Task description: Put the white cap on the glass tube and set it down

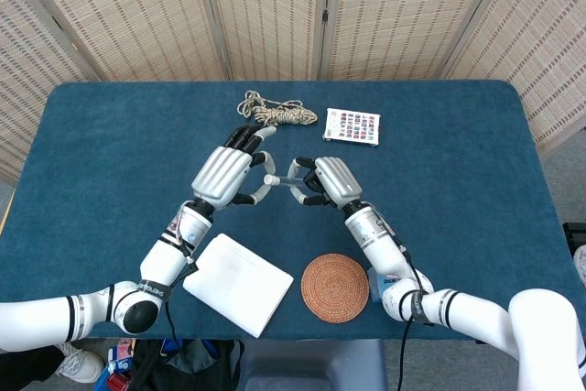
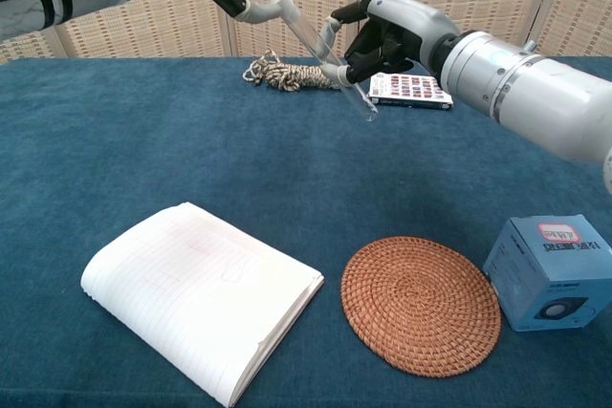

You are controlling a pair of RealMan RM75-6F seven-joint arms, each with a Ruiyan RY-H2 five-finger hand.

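Note:
Both hands hover above the middle of the blue table [image 1: 110,135]. My left hand [image 1: 224,174] pinches the white cap [image 1: 271,179] between fingertips; in the chest view that cap [image 2: 277,3] sits at the top left. The clear glass tube [image 2: 330,59] slants down to the right from the cap. My right hand [image 2: 392,31] grips the tube near its lower half, and the tube's free end pokes out below the fingers. From the head view, the right hand [image 1: 328,180] faces the left with the tube [image 1: 288,182] bridging them. The tube's upper end meets the cap; how deep it sits is unclear.
A coiled rope [image 1: 277,113] and a patterned card [image 1: 352,126] lie at the far side. Near the front edge are a white notebook [image 2: 201,293], a round woven coaster [image 2: 421,303] and a small blue box [image 2: 555,272].

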